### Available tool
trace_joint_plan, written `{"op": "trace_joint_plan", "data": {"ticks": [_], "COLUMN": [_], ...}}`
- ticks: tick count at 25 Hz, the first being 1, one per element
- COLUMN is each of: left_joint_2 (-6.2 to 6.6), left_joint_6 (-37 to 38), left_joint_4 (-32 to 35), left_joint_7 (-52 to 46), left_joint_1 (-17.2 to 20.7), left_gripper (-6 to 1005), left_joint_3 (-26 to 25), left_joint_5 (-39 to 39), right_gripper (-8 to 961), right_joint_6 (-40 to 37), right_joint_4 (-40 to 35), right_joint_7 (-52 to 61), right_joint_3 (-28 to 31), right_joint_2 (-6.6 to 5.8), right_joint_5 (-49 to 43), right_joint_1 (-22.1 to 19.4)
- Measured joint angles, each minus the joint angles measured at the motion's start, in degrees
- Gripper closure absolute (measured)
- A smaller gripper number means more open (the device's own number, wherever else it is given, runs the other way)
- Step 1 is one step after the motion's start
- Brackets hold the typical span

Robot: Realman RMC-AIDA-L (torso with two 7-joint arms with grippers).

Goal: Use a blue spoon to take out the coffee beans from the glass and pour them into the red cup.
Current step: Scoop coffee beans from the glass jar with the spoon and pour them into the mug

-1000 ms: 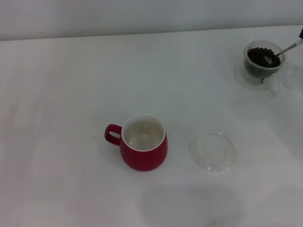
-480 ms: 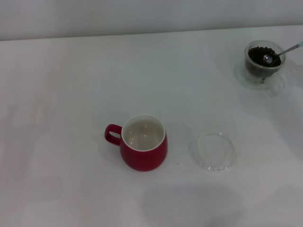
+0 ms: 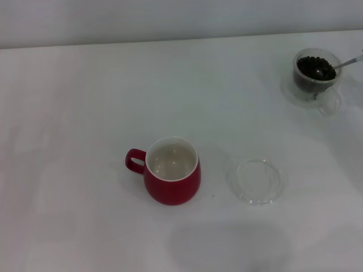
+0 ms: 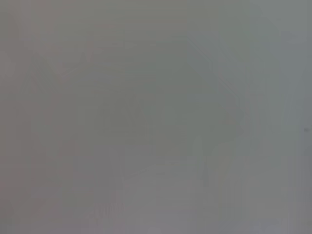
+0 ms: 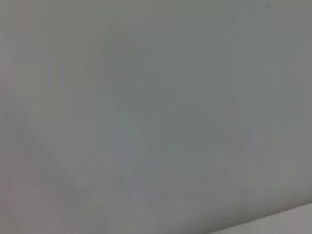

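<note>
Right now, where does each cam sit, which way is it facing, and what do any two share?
Head view: on the robot's head, looking forward and down at the white table with the red cup, the glass saucer and, far right, the glass of coffee beans with the blue spoon in it; no arm or pincer shows.
Left wrist view: on the left wrist; only blank grey surface, no pincer.
Right wrist view: on the right wrist; blank grey surface, no pincer.
Shared: no object appears in two views.

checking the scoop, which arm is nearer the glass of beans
Right, judging by the spoon: it enters from the right edge into the glass, far right on the table. Neither arm shows in any view, so the left's position can't be told.
</note>
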Motion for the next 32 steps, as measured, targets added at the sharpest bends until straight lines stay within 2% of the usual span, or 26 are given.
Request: {"op": "trace_joint_plan", "data": {"ticks": [14, 32], "left_joint_2": [-0.05, -0.05], "left_joint_6": [-0.40, -0.12], "left_joint_4": [-0.15, 0.00], "left_joint_7": [0.00, 0.00], "left_joint_1": [0.36, 0.40], "left_gripper": [126, 126], "left_joint_3": [-0.02, -0.15], "left_joint_5": [0.15, 0.15], "right_gripper": [788, 787], "right_joint_6": [0.10, 0.40], "right_joint_4": [0.01, 1.51], "right_joint_7": [10.74, 15.60], "right_joint_3": [-0.51, -1.90], "right_joint_2": [-0.88, -1.14], "right_joint_5": [-0.11, -0.01], "right_joint_1": [-1.04, -0.56]}}
